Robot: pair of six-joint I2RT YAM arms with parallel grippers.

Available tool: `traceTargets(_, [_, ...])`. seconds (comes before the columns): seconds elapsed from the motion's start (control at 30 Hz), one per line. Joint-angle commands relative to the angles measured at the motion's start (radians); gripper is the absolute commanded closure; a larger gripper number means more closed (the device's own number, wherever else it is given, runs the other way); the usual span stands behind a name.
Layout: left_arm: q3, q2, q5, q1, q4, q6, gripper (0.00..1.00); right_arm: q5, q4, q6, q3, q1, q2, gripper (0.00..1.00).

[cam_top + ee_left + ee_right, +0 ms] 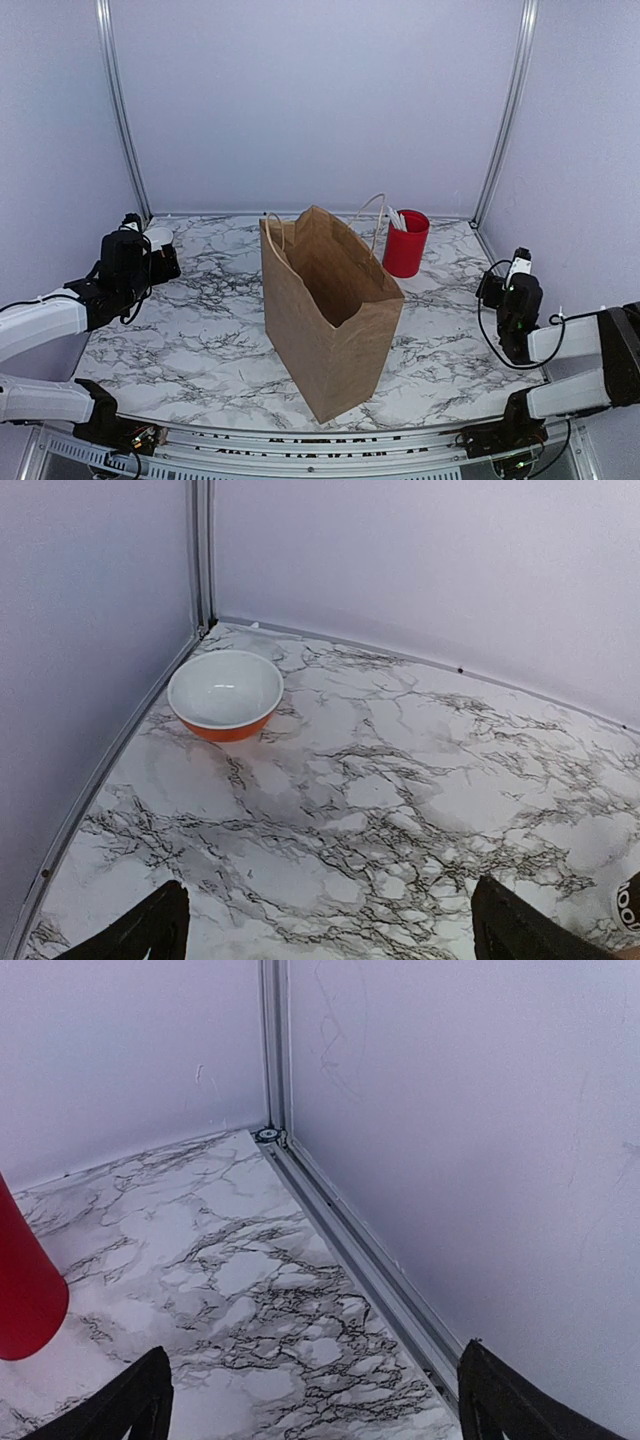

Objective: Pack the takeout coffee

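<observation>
Left tool (328, 900) and right tool (315, 1360) gaped empty; a takeout coffee partly showed, outside the upright brown paper bag (330, 320) on the marble bench (200, 340); a stray arm sweep could topple it.

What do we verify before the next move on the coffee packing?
1. Brown paper bag upright, mouth open: ok.
2. Left gripper open, empty: ok.
3. Right gripper open, empty: ok.
4. Paper coffee cups located: cannot tell; only one partly in view, bag's inside mostly hidden.
5. Tall red cup with white utensils standing behind the bag, outside it: ok.
6. Orange-and-white bowl parked in the far-left corner: ok.
</observation>
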Motion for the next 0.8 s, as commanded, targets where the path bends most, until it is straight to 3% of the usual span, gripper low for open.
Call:
traceTargets(0.0, [-0.016,0.023,-0.075,0.035,0.132,0.026,0.01,0.069,0.44,-0.077,-0.062,-0.015,0.138,0.03])
traceTargets(0.13, [-0.058,0.045,-0.132,0.045,0.187,0.056,0.01,0.031,0.536,-0.1,-0.064,-0.021,0.197,0.02])
traceTargets(0.27, [-0.099,0.072,-0.195,0.059,0.249,0.09,0.01,-0.022,0.806,-0.132,-0.104,-0.026,0.342,0.0])
traceTargets(0.33, [-0.121,0.084,-0.221,0.077,0.297,0.12,0.01,-0.071,0.692,-0.121,-0.084,-0.026,0.305,0.01])
traceTargets(0.5, [-0.172,0.12,-0.232,0.183,0.431,0.157,0.01,-0.176,0.925,-0.2,-0.1,-0.022,0.463,0.04])
traceTargets(0.57, [-0.193,0.136,-0.217,0.225,0.519,0.17,0.01,-0.18,0.75,-0.169,-0.071,-0.023,0.399,0.03])
traceTargets(0.63, [-0.226,0.169,-0.207,0.247,0.623,0.221,0.01,-0.172,0.791,-0.192,-0.05,-0.023,0.44,0.02])
traceTargets(0.77, [-0.299,0.271,-0.176,0.264,0.852,0.301,0.01,-0.146,0.706,-0.188,-0.019,-0.013,0.426,0.0])
